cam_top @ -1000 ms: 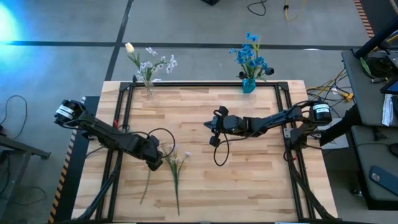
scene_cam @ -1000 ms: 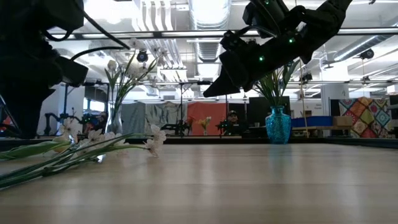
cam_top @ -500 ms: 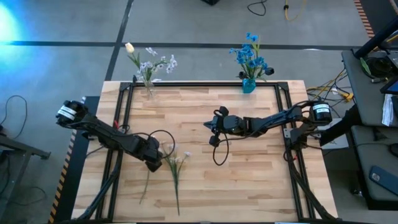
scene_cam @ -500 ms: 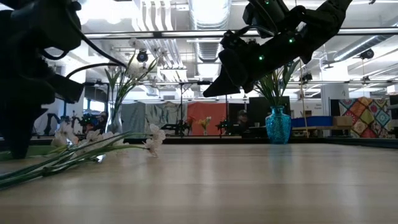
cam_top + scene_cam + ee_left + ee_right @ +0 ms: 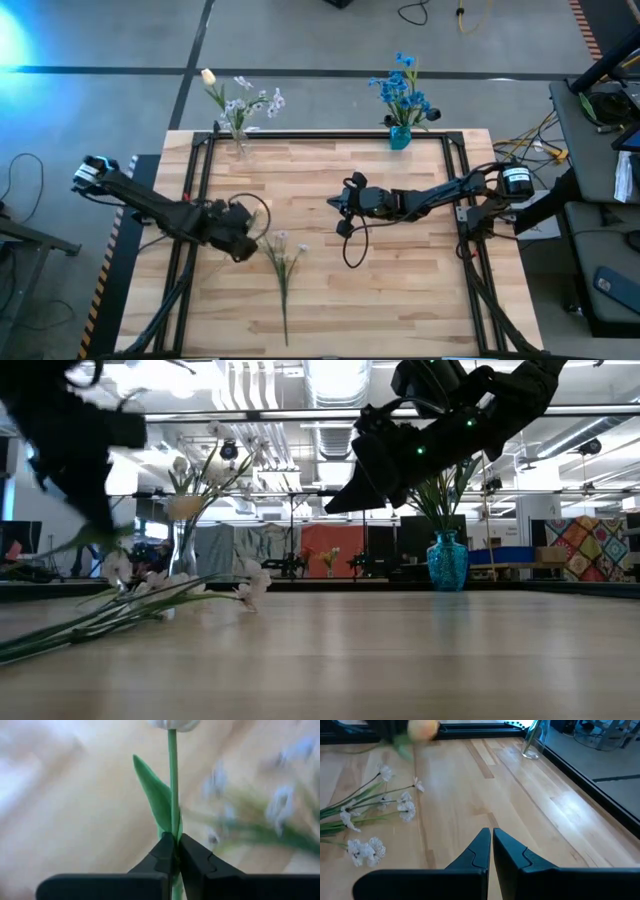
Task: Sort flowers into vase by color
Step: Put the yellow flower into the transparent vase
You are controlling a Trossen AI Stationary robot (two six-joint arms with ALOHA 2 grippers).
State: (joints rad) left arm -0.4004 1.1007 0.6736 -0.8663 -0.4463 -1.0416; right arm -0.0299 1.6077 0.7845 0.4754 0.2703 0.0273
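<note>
My left gripper (image 5: pixel 243 240) is shut on a peach tulip stem (image 5: pixel 173 780) and holds it above the table's near left part; its bud shows blurred in the right wrist view (image 5: pixel 423 729). A stem of pale white-lilac blossoms (image 5: pixel 282 265) lies flat on the table just right of that gripper. A clear vase (image 5: pixel 238 142) at the far edge holds white blossoms and a peach tulip. A blue vase (image 5: pixel 400 136) at the far edge holds blue flowers. My right gripper (image 5: pixel 340 206) is shut and empty, above the table's middle. My left gripper pinches the tulip's green stem (image 5: pixel 173 834) between its two fingers, right at the base of a long leaf (image 5: pixel 157 795). The fingers lie across the stem. The stem runs straight on from the fingers to the bud (image 5: pixel 172 724), clear of the table.
A black frame (image 5: pixel 200 150) runs round the wooden table. The white-lilac blossoms also show in the right wrist view (image 5: pixel 380 810) and in the low view (image 5: pixel 150 595). Bare wood lies to the right and near the front edge.
My left gripper has risen and gone a little toward the table's far edge, taking the peach tulip stem with it; the stem, which lay on the table, is now lifted clear. The white-lilac stem has stayed where it lay.
</note>
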